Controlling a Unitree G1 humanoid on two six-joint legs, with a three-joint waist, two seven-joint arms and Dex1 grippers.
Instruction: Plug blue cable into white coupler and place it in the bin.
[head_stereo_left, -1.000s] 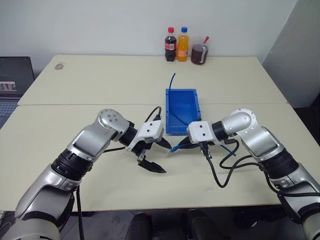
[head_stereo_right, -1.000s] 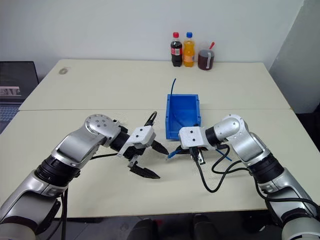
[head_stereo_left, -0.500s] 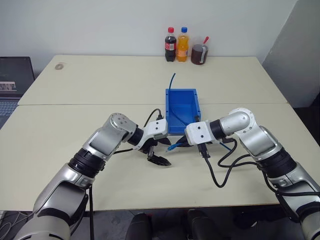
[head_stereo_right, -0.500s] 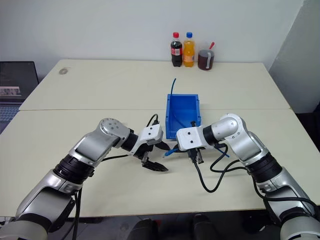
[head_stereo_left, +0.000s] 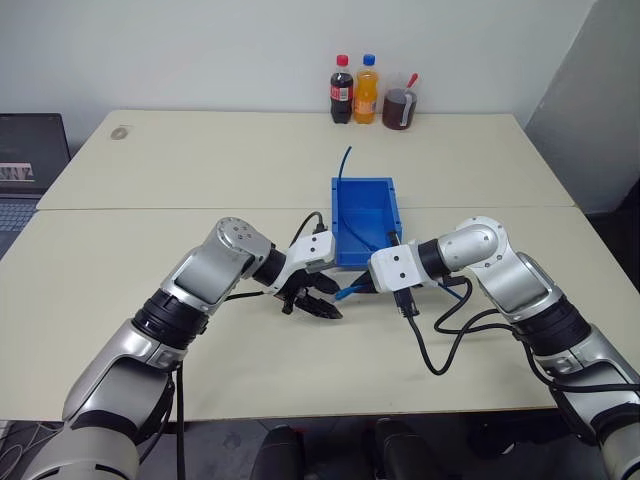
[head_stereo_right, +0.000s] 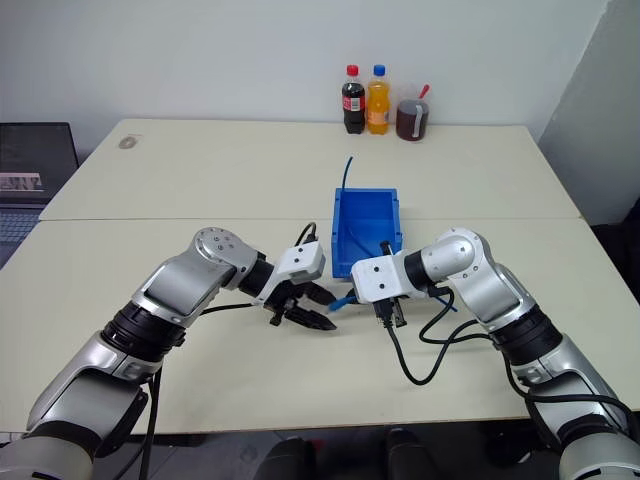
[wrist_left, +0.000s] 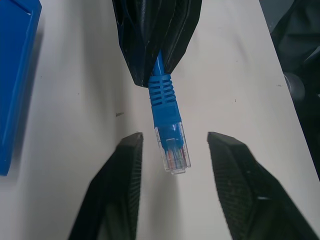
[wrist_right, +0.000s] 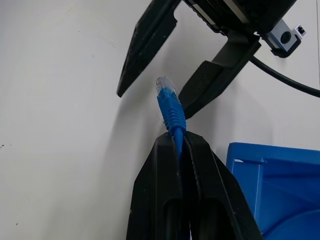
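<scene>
- My right pincer (wrist_right: 179, 145) is pinching the blue cable (wrist_left: 165, 107) just behind its ribbed boot, fingers pressed together around the cord.
- The cable's plug end is sticking out past my right fingertips, its long axis running on in line with those fingers, toward my left pincer (wrist_left: 172, 145).
- The clear plug (wrist_left: 173, 152) at the tip is pointing straight into the gap between my left fingers, lying between the two black pads and touching neither in the left wrist view.
- My left pincer is standing spread, one finger (wrist_left: 117, 185) on each side of the plug, with bare table (wrist_left: 75, 100) showing under both.
- In the head views the two pincers are meeting tip to tip just in front of the bin (head_stereo_left: 364, 221), my left one (head_stereo_left: 312, 300) coming from the left and my right one (head_stereo_left: 362, 288) from the right.
- The bin is sitting just behind my right pincer, its blue corner (wrist_right: 272, 185) cut off at the edge of the right wrist view.
- A stretch of the blue cable is trailing back from my right pincer into the bin, and a thin blue end (head_stereo_left: 344, 160) is rising above the bin's far wall.
- How the cord runs behind my right fingers is hidden by the pincer body, and I cannot make out the white coupler anywhere near either pincer.
- Three drinks (head_stereo_left: 367, 92) are standing at the table's far edge, well apart from both pincers.
</scene>
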